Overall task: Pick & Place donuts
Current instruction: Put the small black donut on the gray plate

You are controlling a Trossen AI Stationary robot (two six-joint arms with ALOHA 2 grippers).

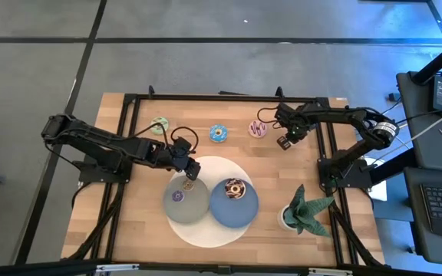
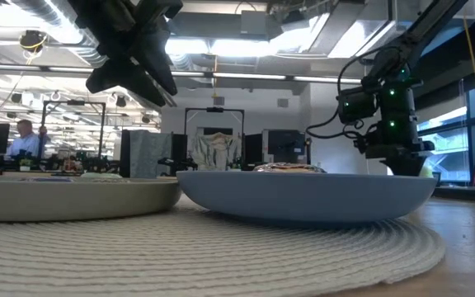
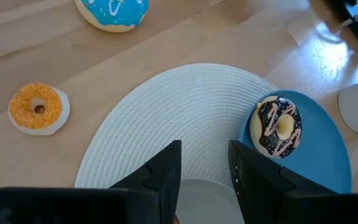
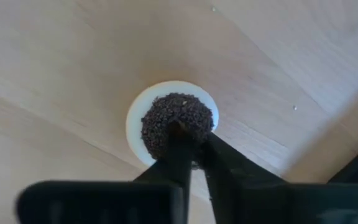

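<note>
On the pale wooden counter (image 1: 129, 222), the right gripper (image 4: 194, 146) has its fingers pinched on a tiny brown-crumbed donut (image 4: 173, 121). It should grip firmly and lift straight. The left gripper (image 3: 204, 171) hovers half-open over the woven white mat (image 3: 185, 106).

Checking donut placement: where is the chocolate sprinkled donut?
In the high view, the chocolate donut lies on the blue plate, right of the grey plate.

Open office (image 2: 221, 148), strip-lit ceiling (image 2: 246, 45)
</note>
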